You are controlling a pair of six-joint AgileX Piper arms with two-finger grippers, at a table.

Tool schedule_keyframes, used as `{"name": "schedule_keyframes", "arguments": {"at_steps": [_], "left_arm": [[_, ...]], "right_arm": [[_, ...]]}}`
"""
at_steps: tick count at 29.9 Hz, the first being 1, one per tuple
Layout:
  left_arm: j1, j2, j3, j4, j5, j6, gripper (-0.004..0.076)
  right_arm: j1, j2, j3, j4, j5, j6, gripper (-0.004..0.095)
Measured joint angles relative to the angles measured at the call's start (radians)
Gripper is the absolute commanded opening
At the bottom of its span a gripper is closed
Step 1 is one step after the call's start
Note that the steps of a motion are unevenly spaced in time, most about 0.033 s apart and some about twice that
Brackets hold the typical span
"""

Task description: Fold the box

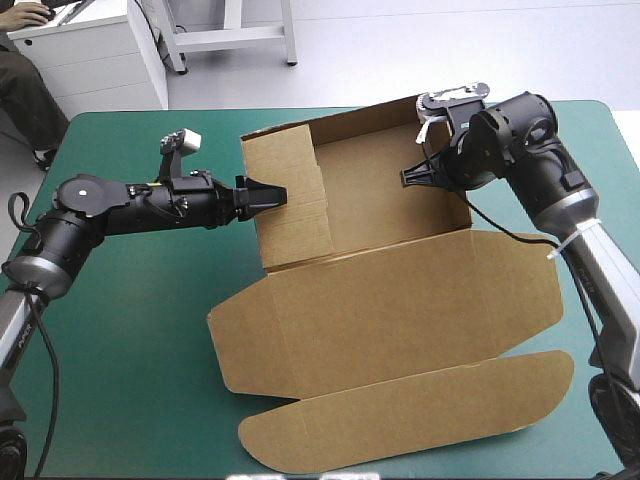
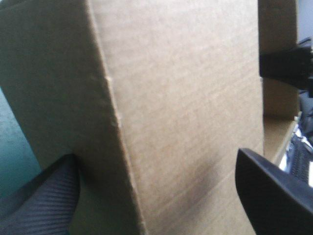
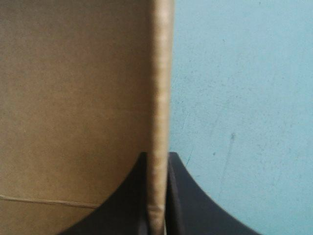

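Across the middle of the teal-green worktop (image 1: 130, 330), seen from above, lies the brown cardboard box (image 1: 400, 300). Its far walls are raised and its lid lies flat toward me. The tray sits between my arms, with the left fingers (image 1: 262, 195) at its left wall and the right fingers (image 1: 415, 177) at its right. From the left wrist, the fingers (image 2: 39, 205) stand apart, straddling the wall's corner. From the right wrist, the fingers (image 3: 190, 205) are clamped on the wall's edge. Both arms are equally near, so I judge the left wall is next to be gripped.

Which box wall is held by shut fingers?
The right wall, pinched by the right gripper; the left gripper's fingers stand apart around the left wall.
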Motion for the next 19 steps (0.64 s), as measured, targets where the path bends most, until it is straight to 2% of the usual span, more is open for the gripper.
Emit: {"name": "schedule_keyframes", "arguments": {"at_steps": [13,19], "left_arm": [[-0.190,-0.044,-0.017,0.379,-0.278,-0.360,0.0604],[-0.222,-0.044,-0.017,0.446,-0.314,-0.402,0.0566]], "right_arm": [[0.059,-0.028,0.000,-0.080,-0.004,0.070,-0.0017],[0.065,-0.044,-0.001,-0.092,0.000,0.080,-0.0018]]}}
